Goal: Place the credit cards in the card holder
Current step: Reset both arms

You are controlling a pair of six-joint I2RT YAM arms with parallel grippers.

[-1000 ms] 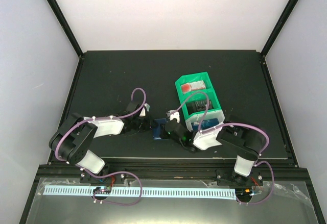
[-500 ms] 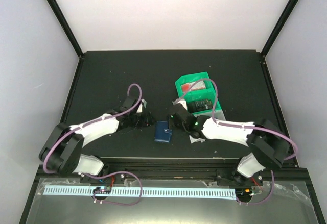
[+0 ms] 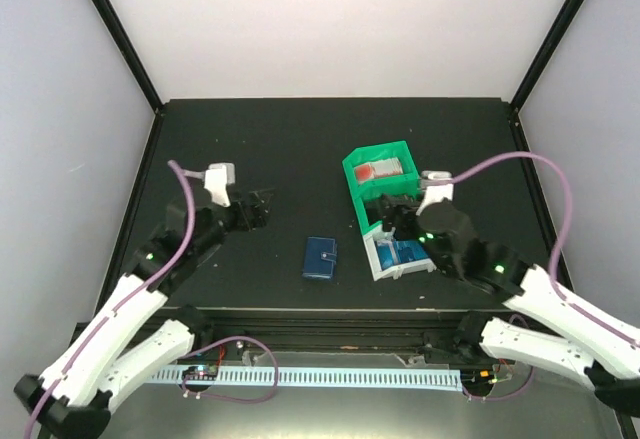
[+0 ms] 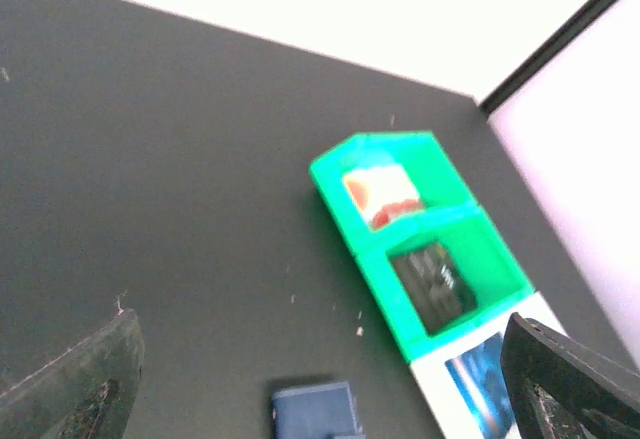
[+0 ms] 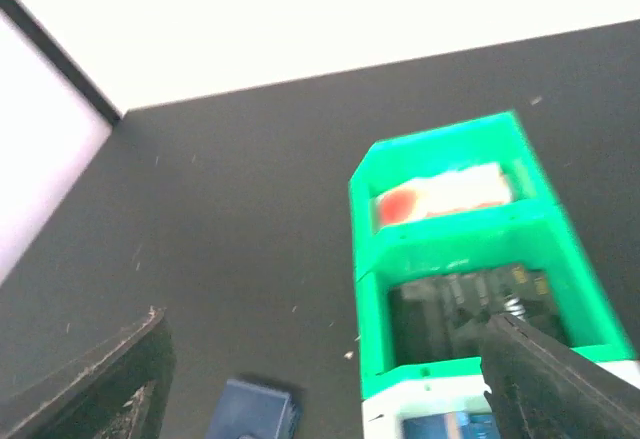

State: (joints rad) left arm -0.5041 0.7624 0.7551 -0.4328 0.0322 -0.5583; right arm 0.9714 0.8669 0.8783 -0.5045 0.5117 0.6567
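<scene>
Both arms backed off the small navy folding card holder (image 3: 320, 257), lying shut btw them. Left gripper (image 3: 258, 209) & right gripper (image 3: 392, 221) fingers spread wide, empty. Thin blue plastic credit cards (image 3: 404, 253) sit in white bin (image 3: 377, 262), right arm's nearest.

The overhead camera sits above and behind the arms, looking down on the whole dark worktop (image 3: 250, 139). Both wrist cameras hang well above it, tilted forward: the left faces forward and to the right, the right faces ahead. All three views share the green bins (image 3: 376, 151) and the card holder (image 3: 321, 257).
</scene>
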